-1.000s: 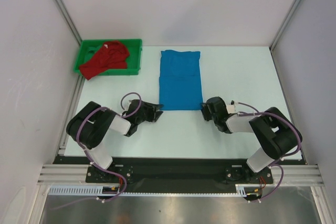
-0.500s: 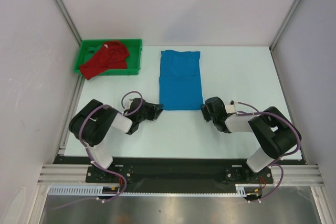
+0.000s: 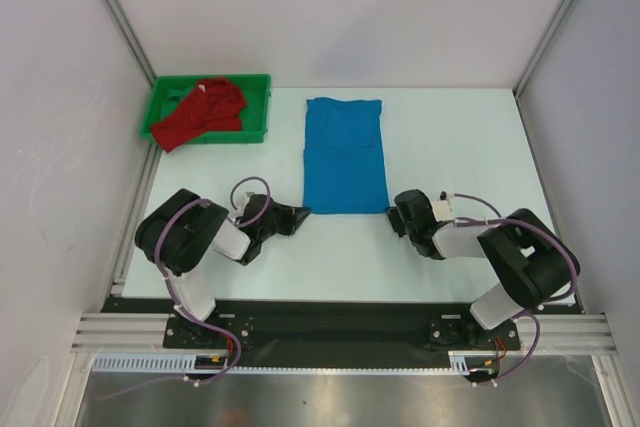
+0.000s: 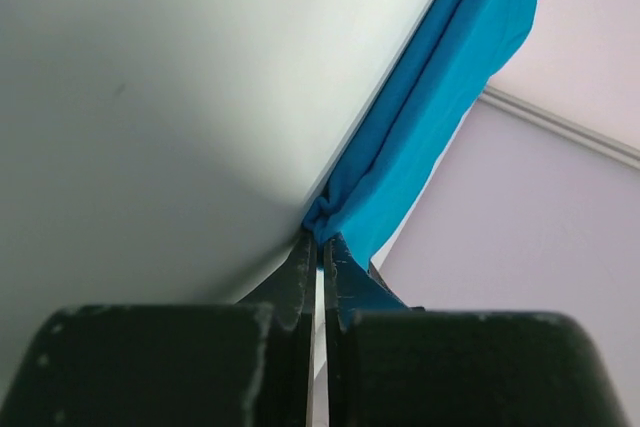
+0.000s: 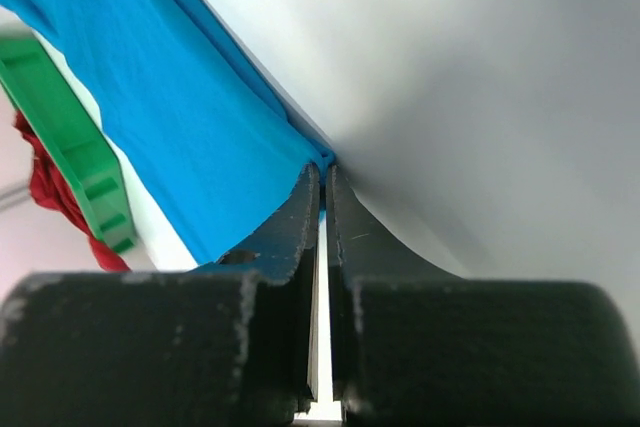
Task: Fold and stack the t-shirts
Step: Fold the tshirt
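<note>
A bright blue t-shirt (image 3: 344, 154) lies flat on the white table as a long folded rectangle. My left gripper (image 3: 302, 212) is shut on its near left corner, where the cloth bunches at the fingertips (image 4: 322, 239). At the near right corner my right gripper (image 3: 392, 213) is shut on the blue t-shirt (image 5: 190, 97) as well, pinching its edge at the tips (image 5: 325, 169). The red t-shirt (image 3: 203, 111) lies crumpled in the green tray (image 3: 257, 97) at the back left, one end hanging over the tray's near rim.
White walls with metal corner posts close in the table on three sides. The green tray (image 5: 70, 137) stands against the back left corner. Both arm bases sit on a black rail (image 3: 330, 322) at the near edge.
Both grippers have closed from half open onto the near corners of the blue t-shirt. The left one stayed in place; the shirt's near edge is pulled a little toward the arms.
</note>
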`<state>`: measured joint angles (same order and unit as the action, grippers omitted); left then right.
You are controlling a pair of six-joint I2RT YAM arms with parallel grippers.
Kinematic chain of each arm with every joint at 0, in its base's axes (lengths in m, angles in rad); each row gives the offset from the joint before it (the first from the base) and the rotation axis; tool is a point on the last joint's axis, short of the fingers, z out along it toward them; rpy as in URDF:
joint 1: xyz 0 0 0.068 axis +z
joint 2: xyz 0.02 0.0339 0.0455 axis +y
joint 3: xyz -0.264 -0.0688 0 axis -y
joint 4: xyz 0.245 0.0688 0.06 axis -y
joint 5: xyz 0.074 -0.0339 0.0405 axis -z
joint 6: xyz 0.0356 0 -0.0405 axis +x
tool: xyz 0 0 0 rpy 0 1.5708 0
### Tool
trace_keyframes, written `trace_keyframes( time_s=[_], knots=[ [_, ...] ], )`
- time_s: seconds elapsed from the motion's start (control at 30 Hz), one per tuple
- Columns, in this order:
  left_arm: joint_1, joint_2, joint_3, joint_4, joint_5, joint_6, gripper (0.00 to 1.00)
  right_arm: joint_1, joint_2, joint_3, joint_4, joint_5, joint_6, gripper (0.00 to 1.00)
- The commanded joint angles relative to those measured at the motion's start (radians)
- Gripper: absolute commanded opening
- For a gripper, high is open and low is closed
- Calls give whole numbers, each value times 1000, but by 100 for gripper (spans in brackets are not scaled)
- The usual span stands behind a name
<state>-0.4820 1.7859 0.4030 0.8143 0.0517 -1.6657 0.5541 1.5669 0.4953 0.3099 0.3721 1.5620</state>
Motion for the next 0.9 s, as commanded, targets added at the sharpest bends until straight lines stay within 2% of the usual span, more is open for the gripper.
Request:
trace_keyframes(
  time_s=[0.0, 0.23, 0.4, 0.6, 0.77, 0.87],
  knots=[
    [-3, -6, -79, -67, 14, 52, 0, -5, -44, -75, -129, 19, -103, 0],
    [-56, -175, -156, -156, -1, 73, 0, 33, -217, -167, -187, 13, -92, 0],
    [-160, -336, -240, -202, -50, 11, 0, 134, -418, -210, -351, 71, -31, 0],
    [-276, -581, -260, -397, -157, -9, 0, 288, -680, -248, -603, 180, 84, 0],
    [-316, -778, -283, -576, -231, -17, 0, 397, -778, -239, -742, 240, 156, 0],
    [-320, -835, -256, -648, -242, 17, 1, 415, -804, -233, -741, 251, 155, 0]
  ],
)
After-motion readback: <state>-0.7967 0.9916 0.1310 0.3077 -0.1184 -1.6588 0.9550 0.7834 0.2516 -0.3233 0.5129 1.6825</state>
